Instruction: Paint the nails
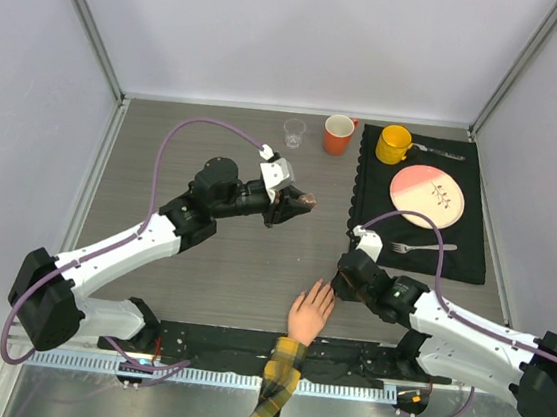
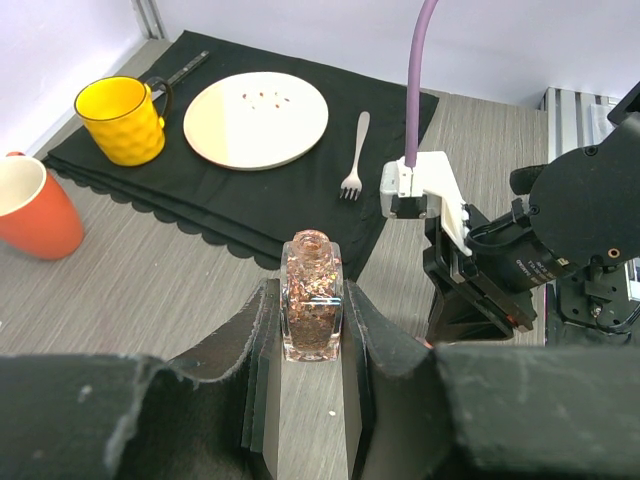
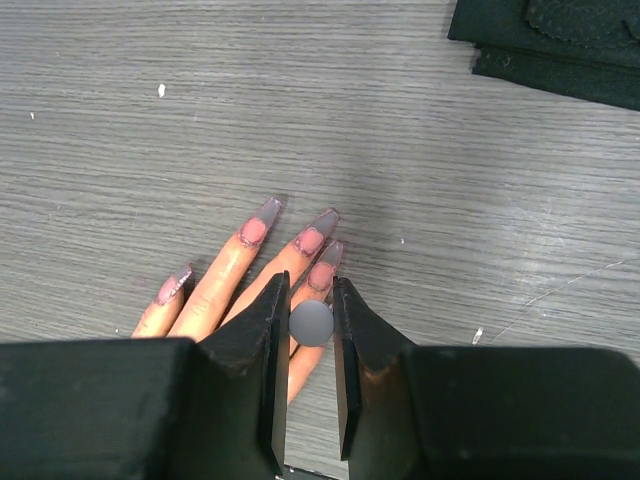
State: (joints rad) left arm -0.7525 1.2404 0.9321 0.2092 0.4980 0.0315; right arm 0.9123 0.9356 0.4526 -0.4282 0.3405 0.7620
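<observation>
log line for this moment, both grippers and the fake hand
left gripper: shut on glitter polish bottle | right gripper: shut on round grey cap, above nails | fake hand: palm down on table

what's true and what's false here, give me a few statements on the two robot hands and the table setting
1. The left hand is shut on a glittery bottle. True.
2. The orange mug stands on the black mat. False: it stands on the bare table, beside the mat.
3. The right hand grips a grey round piece above the fake hand. True.
4. The fork lies on the plate. False: it lies on the mat, beside the plate.
</observation>
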